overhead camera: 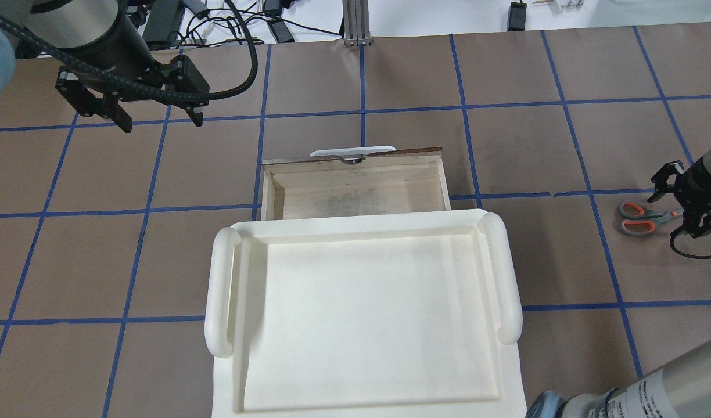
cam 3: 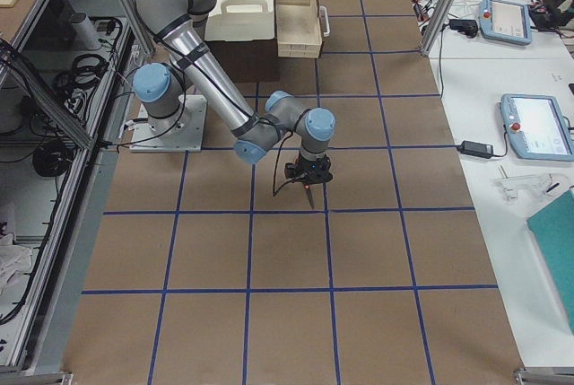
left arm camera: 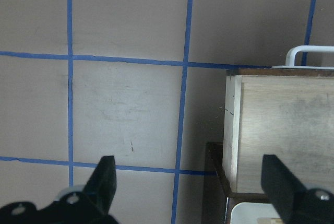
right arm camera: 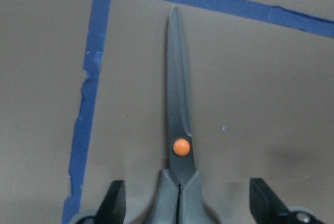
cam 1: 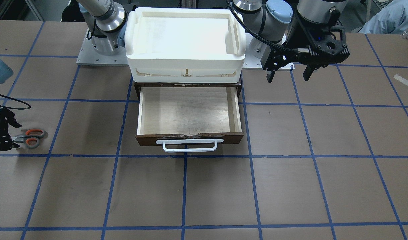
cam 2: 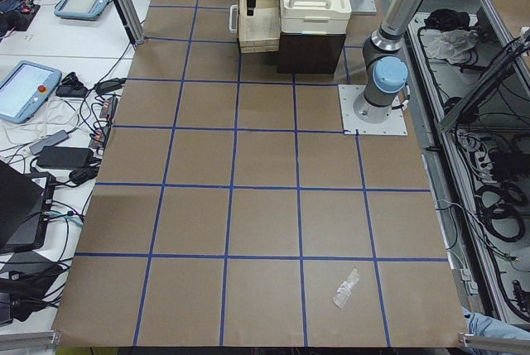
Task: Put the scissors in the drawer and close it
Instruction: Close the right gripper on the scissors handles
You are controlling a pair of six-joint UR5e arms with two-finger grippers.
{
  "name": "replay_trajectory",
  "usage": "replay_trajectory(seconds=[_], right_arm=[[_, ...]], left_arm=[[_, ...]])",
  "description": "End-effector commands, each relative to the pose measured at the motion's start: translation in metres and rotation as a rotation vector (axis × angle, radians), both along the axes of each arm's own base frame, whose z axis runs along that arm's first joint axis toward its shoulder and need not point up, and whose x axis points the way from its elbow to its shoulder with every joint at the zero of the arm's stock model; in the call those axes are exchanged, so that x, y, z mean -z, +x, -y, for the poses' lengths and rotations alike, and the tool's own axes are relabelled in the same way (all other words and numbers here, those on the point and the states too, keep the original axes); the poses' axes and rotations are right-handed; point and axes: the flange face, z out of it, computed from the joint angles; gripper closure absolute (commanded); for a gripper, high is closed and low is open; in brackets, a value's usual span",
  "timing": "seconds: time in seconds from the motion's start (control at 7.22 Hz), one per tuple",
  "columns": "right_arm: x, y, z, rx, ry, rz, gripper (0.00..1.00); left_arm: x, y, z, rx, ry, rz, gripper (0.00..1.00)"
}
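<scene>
Quick status from my end: the scissors (cam 1: 30, 137) are lying flat on the table (cam 1: 290, 183), way off on the robot's right, well apart from the drawer (cam 1: 237, 110). Blades are closed, with the orange loops pointing toward the drawer side. The right end effector (right arm camera: 188, 208) is low over them with its fingers (right arm camera: 116, 203) spread wide. There's one on each side of the shank, just behind the orange pivot, and neither is touching it. The blade tip sits just short of a blue tape line. The drawer is pulled out from under the white tray (cam 1: 184, 55), plywood floor showing. The left end effector (cam 1: 288, 75) hovers beside the drawer, also wide and holding nothing.
</scene>
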Motion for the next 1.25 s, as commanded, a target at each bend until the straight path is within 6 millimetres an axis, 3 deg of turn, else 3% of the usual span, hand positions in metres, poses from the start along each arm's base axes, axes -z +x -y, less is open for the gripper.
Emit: replay_trajectory(seconds=[0.0,0.28,0.55,1.11], right_arm=[[0.0007,0.0004,-0.0004,-0.012,0.001,0.003,0.34],[0.0008,0.0006,-0.0004,-0.011,0.002,0.005,0.45],[0.0004,0.0004,-0.0001,-0.017,0.002,0.005,0.65],[-0.0074,-0.0017,0.0027,-0.021,-0.013,-0.005,0.82]], left_arm=[[0.0005,0.0000,-0.0001,0.000,0.001,0.000,0.00],[0.0005,0.0000,-0.0001,0.000,0.001,0.000,0.00],[-0.0003,0.0000,0.0000,0.000,-0.001,0.000,0.00],[-0.0002,0.0000,-0.0006,0.000,-0.001,0.000,0.00]])
